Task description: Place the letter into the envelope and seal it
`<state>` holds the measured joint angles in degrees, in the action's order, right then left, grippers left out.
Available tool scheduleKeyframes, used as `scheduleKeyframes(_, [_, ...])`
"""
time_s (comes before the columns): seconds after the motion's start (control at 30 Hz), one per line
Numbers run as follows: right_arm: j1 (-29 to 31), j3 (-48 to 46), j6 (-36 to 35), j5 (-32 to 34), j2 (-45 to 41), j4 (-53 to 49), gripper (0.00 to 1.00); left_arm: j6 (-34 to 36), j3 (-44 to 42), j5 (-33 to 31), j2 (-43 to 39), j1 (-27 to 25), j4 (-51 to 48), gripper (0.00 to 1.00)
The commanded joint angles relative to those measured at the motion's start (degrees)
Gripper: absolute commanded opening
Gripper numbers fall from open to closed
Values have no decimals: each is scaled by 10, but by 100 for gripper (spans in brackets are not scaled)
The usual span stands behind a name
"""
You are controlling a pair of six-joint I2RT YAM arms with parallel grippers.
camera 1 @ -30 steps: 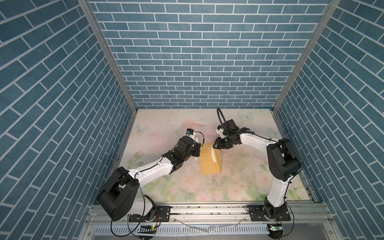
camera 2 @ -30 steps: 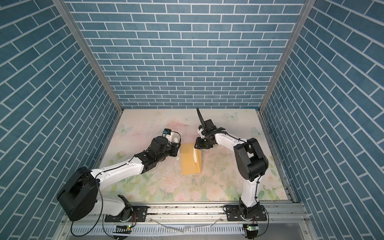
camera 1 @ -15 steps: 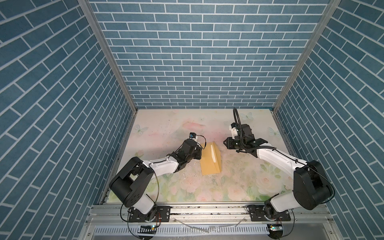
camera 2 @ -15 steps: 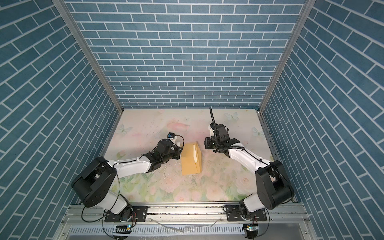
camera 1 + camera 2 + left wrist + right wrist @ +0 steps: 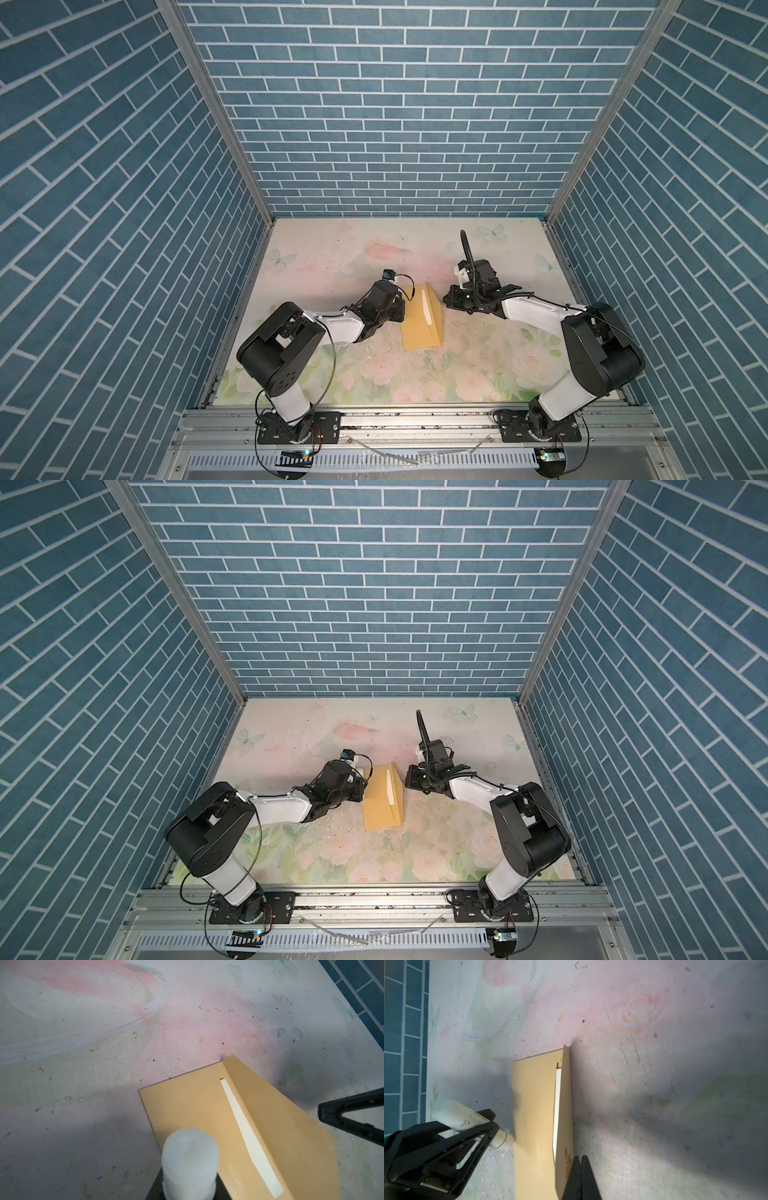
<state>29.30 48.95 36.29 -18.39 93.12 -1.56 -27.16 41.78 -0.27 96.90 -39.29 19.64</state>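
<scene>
The mustard-yellow envelope (image 5: 417,328) (image 5: 378,808) lies mid-table, its pointed flap (image 5: 564,1105) (image 5: 280,1126) standing up and leaning over the body. The letter shows only as a pale strip (image 5: 245,1130) (image 5: 557,1105) in the envelope's mouth. My right gripper (image 5: 580,1158) (image 5: 445,300) is shut, with its fingertips against the flap's outer face beside the gold emblem (image 5: 568,1159). Nothing is between its fingers. My left gripper (image 5: 190,1188) (image 5: 481,1124) (image 5: 401,309) is shut on a white cylindrical stick (image 5: 190,1163) (image 5: 452,1115). The stick's tip sits at the envelope's left edge.
The floral table mat (image 5: 374,257) is walled in by blue brick panels (image 5: 395,124) on three sides. A metal rail (image 5: 415,419) runs along the front. Small white flakes (image 5: 492,1167) lie on the mat by the envelope's left edge.
My right gripper drew back from the envelope's far right corner, then came in against the flap and is now shut. The left gripper has come down at the envelope's left edge with the stick.
</scene>
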Motion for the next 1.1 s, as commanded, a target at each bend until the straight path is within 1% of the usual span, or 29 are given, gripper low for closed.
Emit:
scheduleKeyframes(0.0, [2, -10, 43, -44, 23, 48, 0, 3, 16, 0, 15, -1, 13, 0])
scheduleKeyframes(0.17, [10, -14, 71, -66, 44, 91, 0, 1, 17, 1, 32, -1, 19, 0])
scheduleKeyframes(0.33, [21, -13, 87, -76, 63, 111, 0, -4, 15, 3, 42, -1, 22, 0])
scheduleKeyframes(1.07, [50, 1, 98, -78, 132, 119, 0, -7, 22, 6, 55, -1, 28, 0])
